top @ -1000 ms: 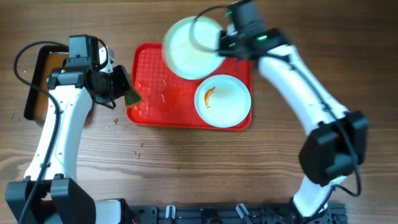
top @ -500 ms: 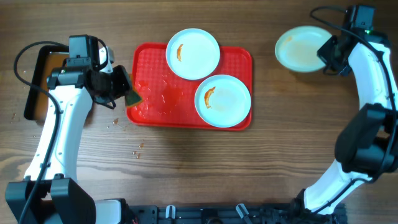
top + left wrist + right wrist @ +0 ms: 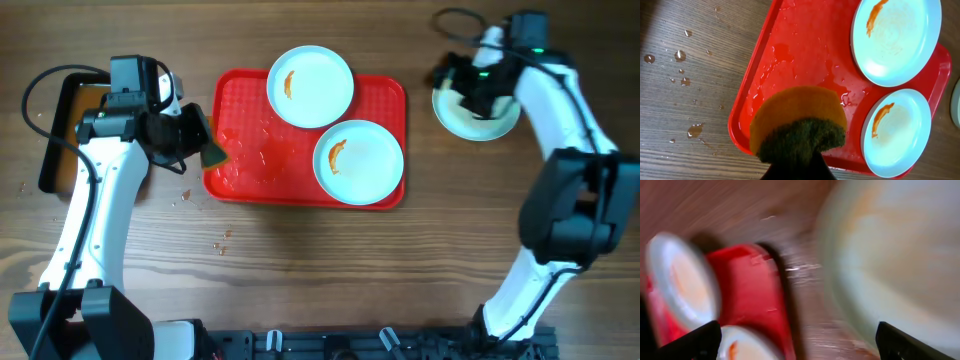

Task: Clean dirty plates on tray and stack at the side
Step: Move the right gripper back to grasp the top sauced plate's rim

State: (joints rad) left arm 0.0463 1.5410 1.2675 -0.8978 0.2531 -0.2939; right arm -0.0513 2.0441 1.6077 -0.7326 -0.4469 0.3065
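On the wood table point(image 3: 300, 270), the tray point(image 3: 243, 178) holds two smeared plates point(image 3: 311, 87).

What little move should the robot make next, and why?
Probably the right gripper should swing over to the large red plastic tray and reach for a dirty plate's rim. One round pale plate lies aside on the wooden table; the far plate and the near plate on the tray show orange smears, and the left gripper holds a green-backed sponge.
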